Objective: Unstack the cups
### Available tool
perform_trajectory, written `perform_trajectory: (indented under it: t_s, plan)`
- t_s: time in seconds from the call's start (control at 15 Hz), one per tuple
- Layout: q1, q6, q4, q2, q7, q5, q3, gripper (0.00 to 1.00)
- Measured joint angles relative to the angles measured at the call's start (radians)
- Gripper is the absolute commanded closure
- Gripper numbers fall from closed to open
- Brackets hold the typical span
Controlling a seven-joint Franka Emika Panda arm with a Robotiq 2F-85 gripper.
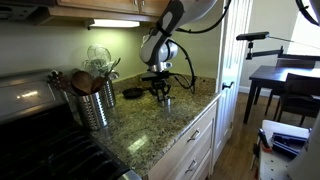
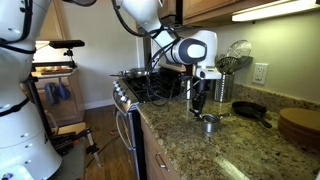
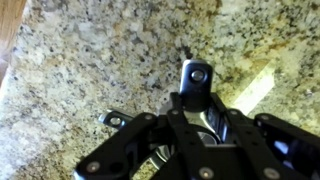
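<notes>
Small metal measuring cups (image 2: pixel 209 122) with dark handles sit stacked on the granite counter (image 2: pixel 190 150); they also show in an exterior view (image 1: pixel 166 99). My gripper (image 2: pixel 203 102) points straight down right over them, its fingertips at the stack. In the wrist view the gripper (image 3: pixel 200 120) is closed on the handle of a cup. One handle (image 3: pixel 196 75) sticks out ahead of the fingers. A second, smaller-looking handle (image 3: pixel 115 120) sticks out to the side. The fingers hide most of the cups.
A metal utensil holder (image 1: pixel 97 100) with wooden spoons stands by the stove (image 1: pixel 30 110). A black skillet (image 2: pixel 250 110) and a round wooden board (image 2: pixel 300 125) lie further along the counter. A whisk (image 1: pixel 100 55) stands at the back wall. The counter edge (image 1: pixel 190 125) is close by.
</notes>
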Motion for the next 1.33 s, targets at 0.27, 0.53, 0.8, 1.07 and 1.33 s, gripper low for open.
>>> perform_trajectory:
  t_s: [0.27, 0.53, 0.8, 1.07, 1.33]
  plan:
    - [0.003, 0.000, 0.000, -0.007, 0.000, 0.000, 0.000, 0.88]
    - [0.007, 0.000, 0.000, -0.023, 0.000, -0.002, 0.003, 0.88]
    - [0.011, -0.001, 0.000, -0.033, 0.000, -0.003, 0.010, 0.88]
    - [0.023, -0.001, 0.000, -0.046, 0.000, -0.010, 0.012, 0.88]
    - [0.040, -0.003, 0.000, -0.063, 0.000, -0.029, 0.012, 0.88]
